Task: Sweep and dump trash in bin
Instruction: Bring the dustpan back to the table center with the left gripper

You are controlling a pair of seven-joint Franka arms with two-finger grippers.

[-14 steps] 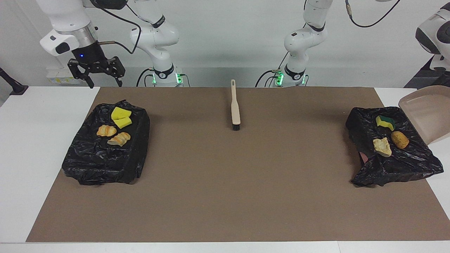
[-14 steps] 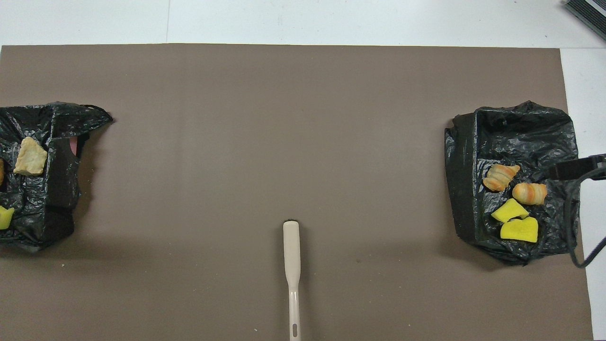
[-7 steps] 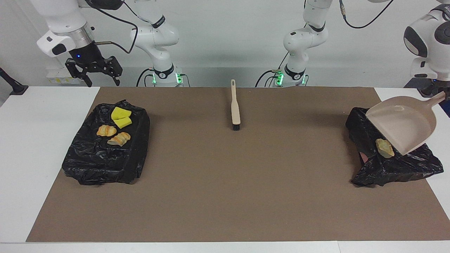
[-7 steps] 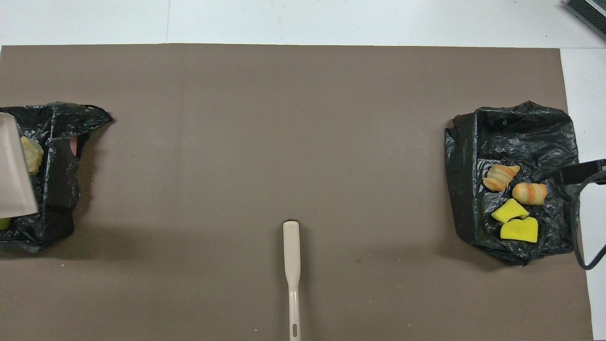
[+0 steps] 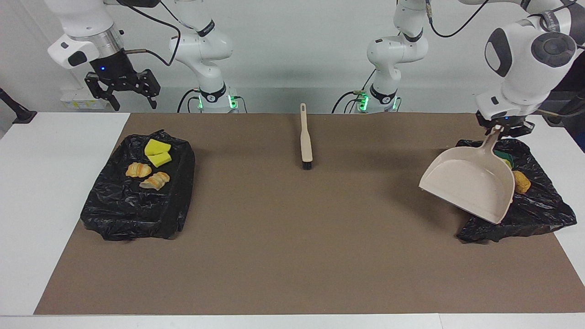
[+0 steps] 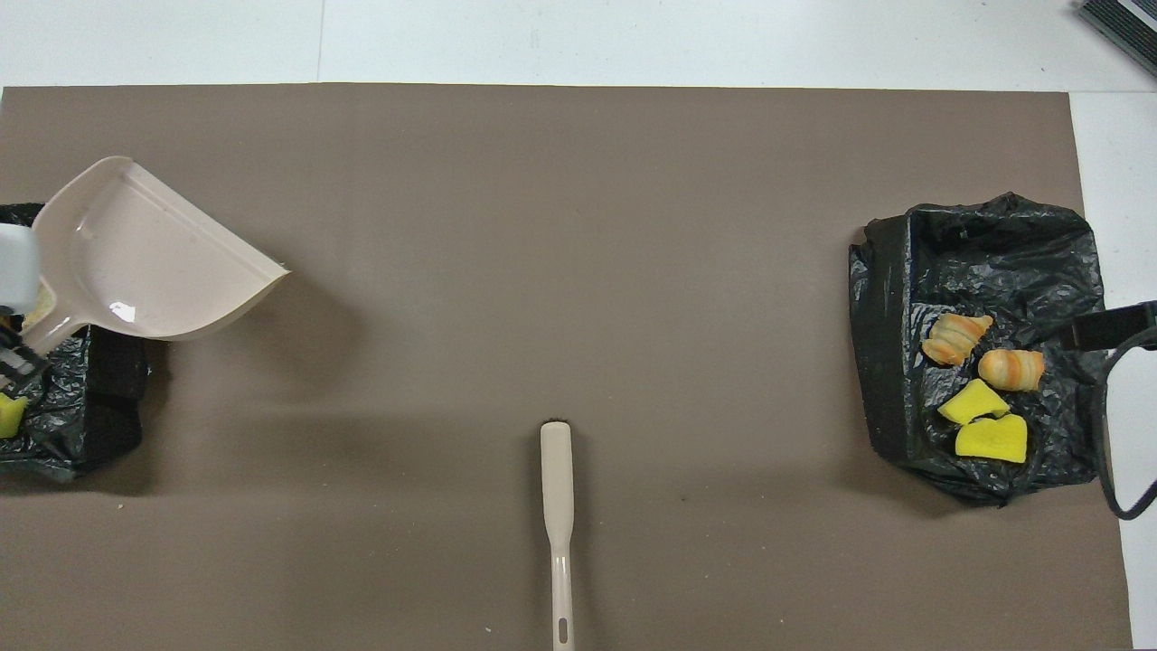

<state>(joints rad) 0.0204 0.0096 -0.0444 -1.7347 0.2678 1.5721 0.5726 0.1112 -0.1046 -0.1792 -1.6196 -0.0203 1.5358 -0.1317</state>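
My left gripper (image 5: 499, 130) is shut on the handle of the empty beige dustpan (image 5: 470, 185), which hangs tilted over the inner edge of the black-bagged bin (image 5: 525, 217) at the left arm's end. In the overhead view the dustpan (image 6: 145, 253) covers much of that bin (image 6: 90, 416). Trash lies in it: a yellow-green sponge (image 5: 505, 159) and a brown chunk (image 5: 521, 181). The beige brush (image 5: 305, 137) lies on the mat near the robots, bristles pointing away from them. My right gripper (image 5: 131, 101) hangs open and empty, high over the white table at the right arm's end.
A second black-bagged bin (image 5: 137, 205) at the right arm's end holds yellow sponge pieces (image 5: 157, 153) and two croissant bits (image 5: 138, 170). A brown mat (image 5: 292, 237) covers the table between the bins. A cable (image 6: 1107, 452) hangs beside that bin.
The left arm has swung the dustpan from off the table's end, across its bin, toward the middle of the table. The right gripper has stayed up, shifting only slightly.
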